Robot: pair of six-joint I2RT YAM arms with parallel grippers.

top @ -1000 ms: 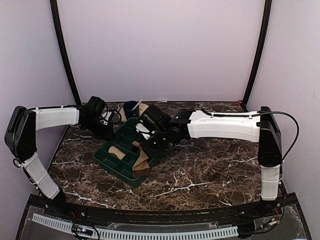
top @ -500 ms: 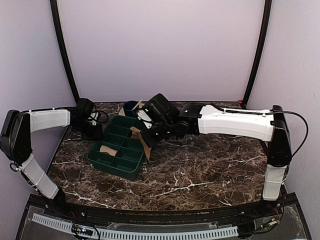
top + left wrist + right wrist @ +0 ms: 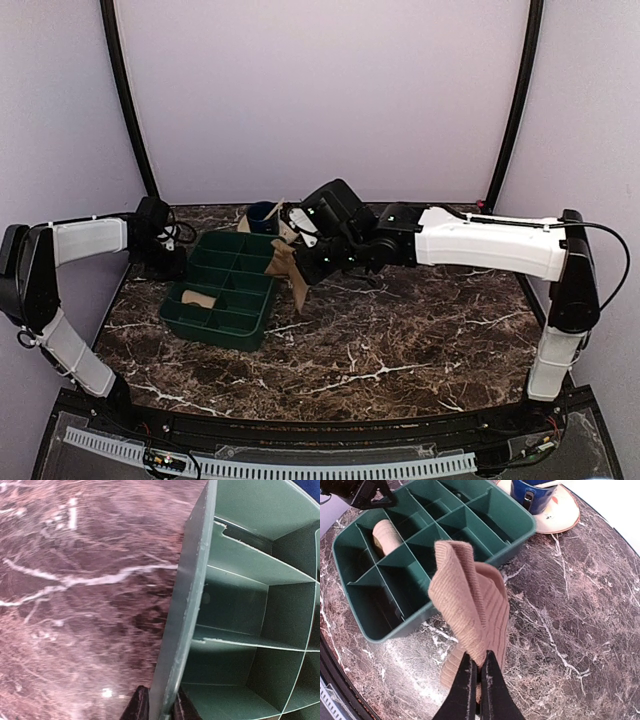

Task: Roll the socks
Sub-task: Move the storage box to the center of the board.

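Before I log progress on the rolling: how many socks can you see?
2. The rolled sock lies in a tray compartment; the loose sock hangs from the right hand, by the tray's edge. Others could hide behind tray walls.

A green tray (image 3: 212, 333) with compartments stands on the dark marble table (image 3: 420, 340). Behind the tray, a blue cup (image 3: 262, 214) sits on a beige saucer (image 3: 561, 514).

Divided tray (image 3: 215, 335) left of centre on table (image 3: 420, 340), cup (image 3: 540, 492) on saucer (image 3: 560, 517) behind.
In near-left compartment, rolled sock (image 3: 386, 535); just right of tray, above tabletop, loose sock (image 3: 470, 595) pinched in right gripper (image 3: 476, 662); astride tray's left wall, left gripper (image 3: 156, 707).
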